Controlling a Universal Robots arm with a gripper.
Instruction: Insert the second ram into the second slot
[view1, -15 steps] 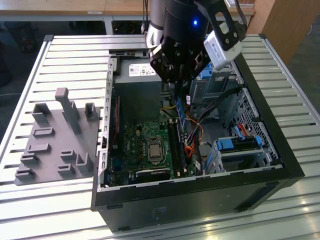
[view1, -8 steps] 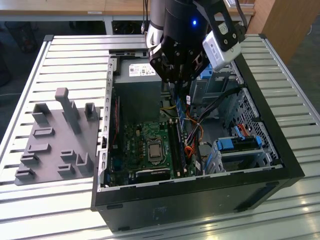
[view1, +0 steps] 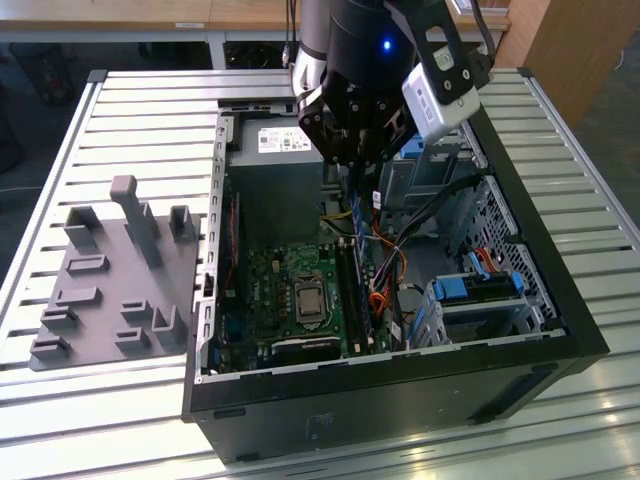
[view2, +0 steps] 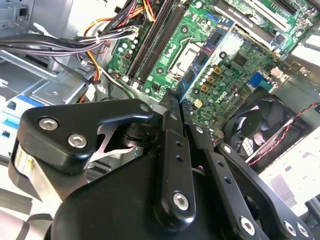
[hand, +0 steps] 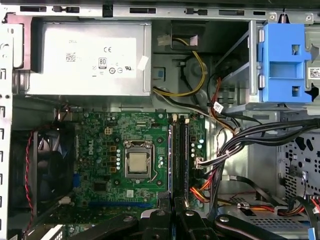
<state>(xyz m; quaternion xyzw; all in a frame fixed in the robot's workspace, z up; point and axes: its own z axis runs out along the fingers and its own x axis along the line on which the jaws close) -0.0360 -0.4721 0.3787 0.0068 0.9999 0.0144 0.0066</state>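
My tool clamps the second ram above the exterior view's central motherboard: light, stiff, fragile; spare its contacts.

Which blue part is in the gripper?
The second ram, the thin blue board with dark chips, pinched in the gripper over the motherboard. The blue drive brackets are chunky plastic on the chassis.

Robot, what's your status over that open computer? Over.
Gripper shut on blue memory stick. Stick held above the memory slots, not seated. Cables beside slots, none across them.
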